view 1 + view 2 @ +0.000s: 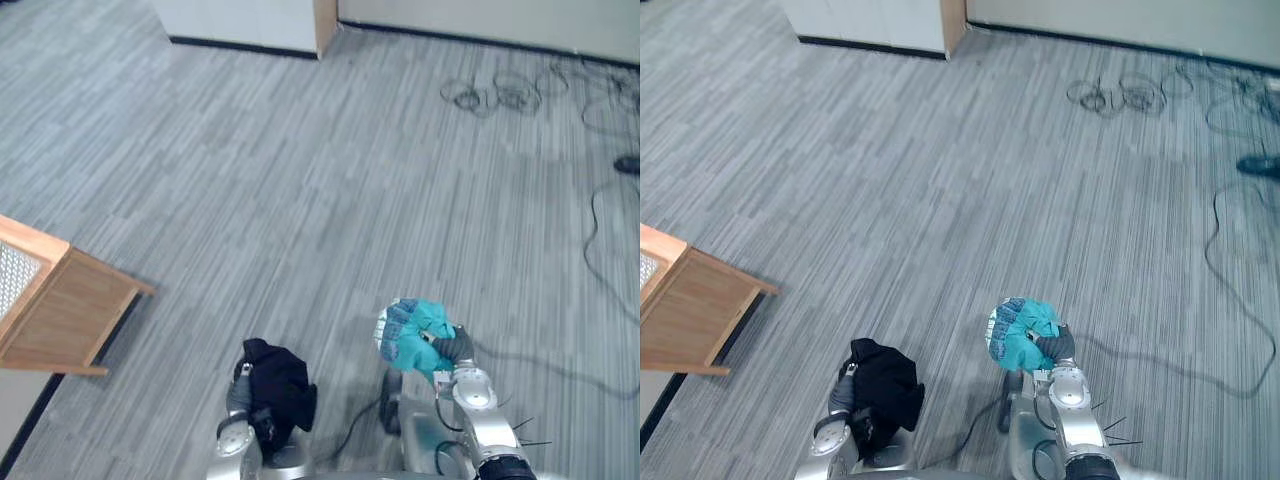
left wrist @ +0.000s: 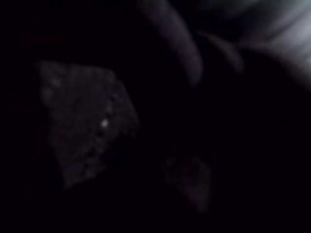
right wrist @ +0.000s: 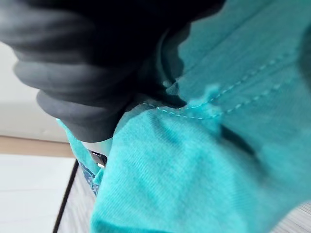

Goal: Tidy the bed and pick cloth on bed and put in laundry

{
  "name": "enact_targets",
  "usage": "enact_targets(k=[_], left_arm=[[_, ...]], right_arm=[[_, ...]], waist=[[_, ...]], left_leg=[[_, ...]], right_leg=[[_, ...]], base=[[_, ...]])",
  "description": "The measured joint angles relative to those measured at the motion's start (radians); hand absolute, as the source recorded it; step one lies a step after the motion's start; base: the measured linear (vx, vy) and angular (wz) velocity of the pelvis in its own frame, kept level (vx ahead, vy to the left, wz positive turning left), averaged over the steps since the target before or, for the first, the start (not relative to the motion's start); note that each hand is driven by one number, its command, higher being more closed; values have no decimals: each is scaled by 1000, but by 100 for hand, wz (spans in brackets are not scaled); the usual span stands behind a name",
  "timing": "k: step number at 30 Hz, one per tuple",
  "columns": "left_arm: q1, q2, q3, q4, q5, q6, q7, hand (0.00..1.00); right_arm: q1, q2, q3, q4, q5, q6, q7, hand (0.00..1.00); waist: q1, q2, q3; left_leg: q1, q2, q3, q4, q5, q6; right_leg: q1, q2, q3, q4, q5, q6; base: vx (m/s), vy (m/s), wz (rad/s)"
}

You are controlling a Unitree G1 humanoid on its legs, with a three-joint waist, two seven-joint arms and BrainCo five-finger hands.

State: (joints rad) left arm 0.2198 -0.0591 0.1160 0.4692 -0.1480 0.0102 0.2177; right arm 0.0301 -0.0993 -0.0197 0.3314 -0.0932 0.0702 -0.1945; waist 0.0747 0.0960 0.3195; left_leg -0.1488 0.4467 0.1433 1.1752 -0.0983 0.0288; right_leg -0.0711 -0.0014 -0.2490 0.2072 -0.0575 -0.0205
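Teal cloth is bunched into a ball against my right robot hand, lifted clear of the grey carpet floor. On the side away from my wrist the bundle shows a patch of blue and white pattern. In the right wrist view the same fabric lies in folds with a stitched seam, pressed against the dark ribbed cover. The cloth wraps round that robot hand, and its grip is closed.

A black cloth hangs in a crumpled heap over my left robot hand, also off the floor. The left wrist view is dark with fabric lying over it, and that robot hand is clenched underneath.

The two bundles sit well apart, black on my left and teal on my right. A wooden frame stands at the left edge of the head views. Far ahead a white cabinet with a wood-coloured edge meets the carpet
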Motion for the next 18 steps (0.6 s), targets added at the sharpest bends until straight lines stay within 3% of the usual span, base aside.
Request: enact_targets(k=[2, 5, 6, 7, 8, 9, 10, 11, 12, 13, 14, 16, 18], left_arm=[[-5, -1, 38, -24, -14, -19, 0, 100], [-4, -2, 55, -37, -19, -24, -1, 100], [1, -2, 58, -37, -19, -23, -1, 100], [7, -1, 63, -38, -19, -21, -3, 100], [7, -1, 65, -38, -19, -21, -3, 100], [10, -7, 75, -38, -17, -18, -8, 100], [15, -10, 79, -38, -17, -18, -11, 100], [29, -11, 98, -36, -16, -17, -19, 100], [31, -11, 122, -31, -16, -13, -18, 100], [39, -8, 121, -29, -16, -10, -20, 100], [43, -11, 128, -30, -17, -4, -16, 100], [43, -11, 126, -30, -16, 3, 5, 100], [42, -5, 112, -31, -16, 3, 27, 100]], right_arm=[[-30, -9, 0, -3, 4, -6, 0, 100], [-61, -32, 0, -2, 4, -6, 3, 100], [-63, -39, 0, -2, 4, -5, 5, 100], [-66, -46, 3, -2, 2, -5, 5, 100], [-67, -50, 5, -1, 0, -5, 5, 100], [-71, -61, 9, 6, -8, -5, 5, 100], [-70, -64, 12, 14, -17, -5, 5, 100], [-69, -60, 20, 46, -35, -5, 5, 100], [-67, -43, 27, 82, -50, -2, 6, 100], [-63, -38, 29, 103, -74, -1, 15, 100], [-63, -36, 30, 106, -91, -2, 25, 100], [-62, -25, 30, 106, -98, -2, 26, 100], [-35, -15, 40, 99, -101, -14, 27, 100]], waist=[[18, -22, -5], [47, -11, -8], [54, -12, -8], [55, -12, -13], [55, -11, -14], [64, -9, -21], [71, -6, -31], [82, -6, -52], [82, -39, -66], [84, -57, -86], [71, -65, -90], [48, -67, -91], [16, -64, -94]], left_leg=[[-102, -58, 82, -51, -56, -21], [-205, -142, 169, -260, -106, -59], [-210, -195, 222, -436, -100, -70], [-199, -229, 363, -645, -77, -81], [-197, -241, 437, -722, -66, -79], [-185, -263, 601, -843, -41, -40], [-183, -274, 656, -867, -36, -21], [-172, -294, 647, -891, 14, 177], [-159, -326, 614, -877, 18, 250], [-136, -353, 575, -892, -8, 252], [-79, -396, 503, -895, -36, 223], [0, -441, 416, -904, -58, 201], [143, -483, 244, -964, -61, 189]], right_leg=[[84, 2, 2, -61, -27, -8], [166, 15, 1, -136, -55, -10], [217, 13, -30, -170, -73, 3], [270, 11, -82, -207, -95, 32], [292, 13, -98, -221, -106, 48], [347, 22, -132, -240, -137, 98], [369, 35, -137, -241, -149, 118], [412, 61, -151, -226, -167, 142], [407, 26, -182, -129, -190, 167], [330, -33, -198, 108, -204, 184], [182, -129, -178, 547, -138, 153], [95, -188, -135, 789, -125, 137], [23, -233, -136, 769, -145, 108]], base=[[617, -312, -7], [642, -179, -11], [753, -84, 26], [645, -50, 39], [656, -33, 53], [534, -8, 41], [685, 17, 47], [719, 33, 62], [738, 51, 95], [872, 142, 145], [726, 145, 137], [722, 99, 166], [721, -41, 224]])
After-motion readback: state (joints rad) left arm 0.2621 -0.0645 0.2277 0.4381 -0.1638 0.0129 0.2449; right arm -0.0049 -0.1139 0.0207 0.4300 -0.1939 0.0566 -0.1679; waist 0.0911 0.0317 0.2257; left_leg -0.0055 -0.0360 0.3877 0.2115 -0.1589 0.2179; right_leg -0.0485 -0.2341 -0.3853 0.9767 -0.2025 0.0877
